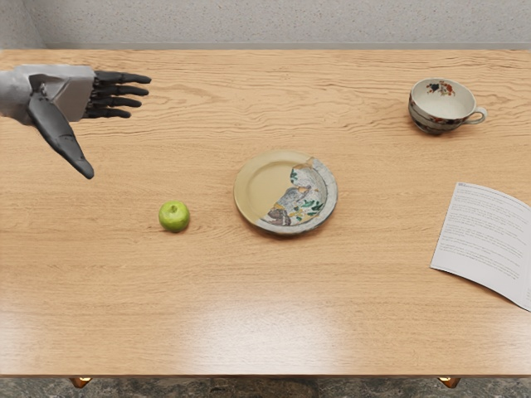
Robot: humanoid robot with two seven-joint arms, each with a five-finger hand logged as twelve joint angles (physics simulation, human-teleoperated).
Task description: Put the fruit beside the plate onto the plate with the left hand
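Presently the left hand (83, 99) hangs open and empty over the counter's (249, 315) far left, fingers straight, well apart from the green apple (174, 215) lying near the plate's (257, 186) left edge. Apple likely light, firm, smooth, prone to roll; best wrapped around its middle from above.
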